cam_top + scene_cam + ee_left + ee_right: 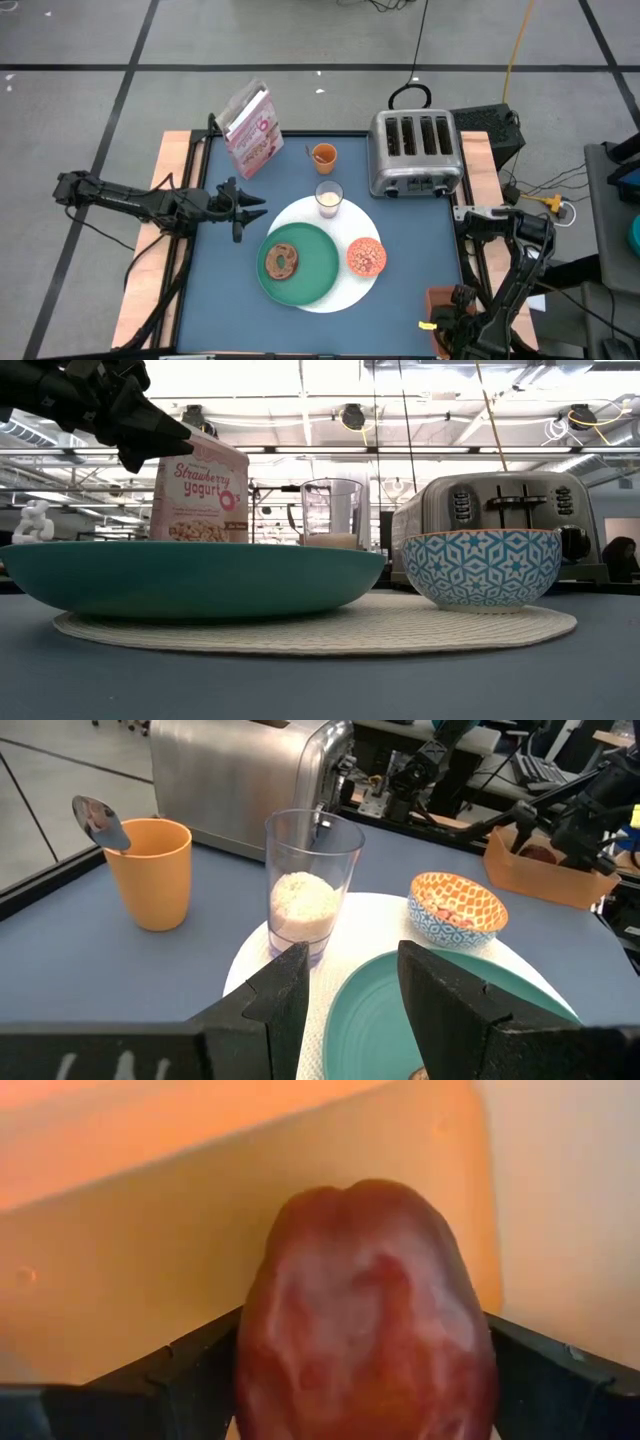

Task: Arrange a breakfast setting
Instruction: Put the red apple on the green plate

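Note:
A green plate (298, 262) with a brown bagel (281, 262) rests on a white disc (345, 225). A small orange bowl (366, 256) and a glass of white grains also stand on the disc. Behind them are an orange cup (323, 155) holding a metal spoon (98, 820), and an upright pink cereal box (252, 130). My left gripper (255, 205) hovers open and empty, left of the glass. My right gripper (365, 1355) points down, open, into an orange bin (440, 300). One of its fingers stands at each side of a dark-red fruit (365, 1300). My right gripper comes at the dark-red fruit from above, with one finger (195, 1370) at one side and the other finger (540, 1370) at the opposite side. I cannot tell whether they touch it. The fruit lies on the bin's floor.
A metal toaster (415, 152) stands at the far right of the blue table top (225, 300). The orange bin sits at the near right corner, beside the wooden edge. My right arm (515, 260) reaches over that corner.

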`<state>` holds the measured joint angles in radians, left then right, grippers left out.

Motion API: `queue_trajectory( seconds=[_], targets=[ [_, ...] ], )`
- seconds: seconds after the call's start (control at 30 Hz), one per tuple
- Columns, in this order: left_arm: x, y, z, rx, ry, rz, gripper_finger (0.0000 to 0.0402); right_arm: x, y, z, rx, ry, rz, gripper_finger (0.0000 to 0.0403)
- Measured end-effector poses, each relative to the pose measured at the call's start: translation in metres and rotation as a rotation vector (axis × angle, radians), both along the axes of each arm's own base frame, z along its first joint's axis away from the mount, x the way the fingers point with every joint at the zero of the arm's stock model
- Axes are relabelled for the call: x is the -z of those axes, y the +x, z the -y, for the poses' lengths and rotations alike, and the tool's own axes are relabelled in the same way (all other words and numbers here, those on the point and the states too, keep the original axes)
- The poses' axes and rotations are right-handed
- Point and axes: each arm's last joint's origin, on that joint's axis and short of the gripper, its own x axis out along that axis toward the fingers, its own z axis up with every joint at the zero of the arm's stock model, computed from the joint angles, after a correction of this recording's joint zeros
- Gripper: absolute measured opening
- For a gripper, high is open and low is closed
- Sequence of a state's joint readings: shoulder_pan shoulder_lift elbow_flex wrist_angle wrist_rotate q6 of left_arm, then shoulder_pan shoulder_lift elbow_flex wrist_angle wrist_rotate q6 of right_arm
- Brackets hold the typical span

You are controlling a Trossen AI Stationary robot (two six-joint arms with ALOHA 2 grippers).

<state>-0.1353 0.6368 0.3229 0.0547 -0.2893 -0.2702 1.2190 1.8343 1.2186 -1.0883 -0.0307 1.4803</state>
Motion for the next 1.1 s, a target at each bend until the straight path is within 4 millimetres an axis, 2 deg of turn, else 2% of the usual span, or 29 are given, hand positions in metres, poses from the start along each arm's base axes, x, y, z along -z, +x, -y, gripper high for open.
queue_trajectory(
  seconds=[0.8,1.1],
  targets=[
    [0.0001,0.0000,0.0000,-0.001,-0.005,0.000,0.0159,0.0002,0.0005,-0.0011,-0.037,0.014,0.001,0.0332],
    [0.0001,0.0000,0.0000,-0.002,-0.008,0.001,0.0159,0.0003,0.0005,-0.0010,-0.058,0.015,-0.003,0.0283]
  ],
)
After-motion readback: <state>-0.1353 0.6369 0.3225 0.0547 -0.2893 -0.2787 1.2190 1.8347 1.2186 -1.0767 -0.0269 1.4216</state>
